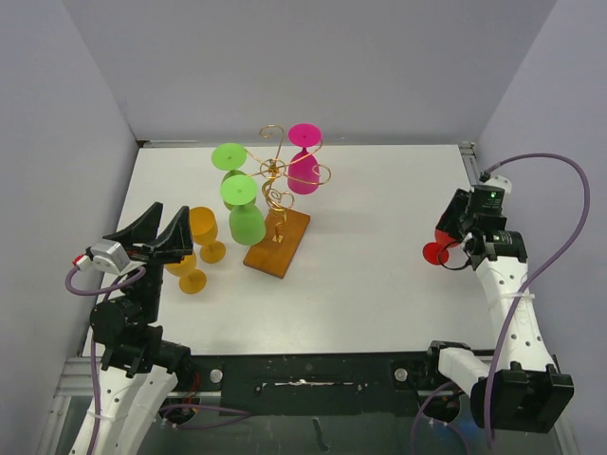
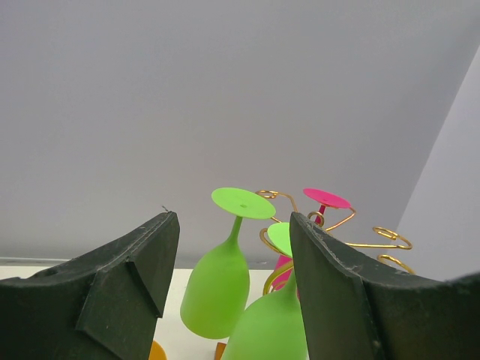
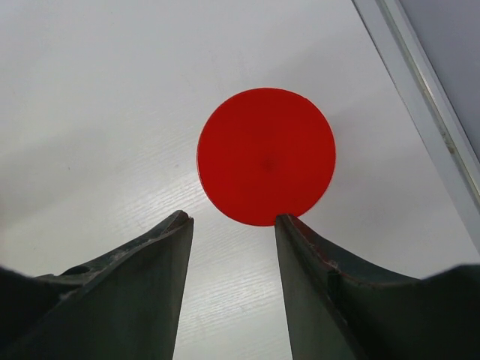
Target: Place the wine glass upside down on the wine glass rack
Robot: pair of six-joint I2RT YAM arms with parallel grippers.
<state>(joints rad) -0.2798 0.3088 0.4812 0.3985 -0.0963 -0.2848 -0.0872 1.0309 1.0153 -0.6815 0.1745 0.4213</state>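
Note:
The gold wire wine glass rack (image 1: 275, 182) stands on its brown wooden base (image 1: 277, 245) mid-table. Two green glasses (image 1: 245, 213) and a pink glass (image 1: 303, 161) hang on it upside down. In the left wrist view the rack (image 2: 367, 241) shows past a green glass (image 2: 217, 289). A red wine glass (image 1: 437, 252) is at the right. In the right wrist view its round bowl (image 3: 266, 156) faces the camera and hides the foot. My right gripper (image 1: 455, 248) (image 3: 231, 217) is open, its tips just short of the bowl. My left gripper (image 1: 168, 209) (image 2: 232, 217) is open and empty, left of the rack.
Two orange glasses (image 1: 204, 235) stand on the table below my left gripper. Grey walls close in the white table (image 1: 379, 284) at the back and sides. A metal rail (image 3: 420, 97) runs along the table's right edge.

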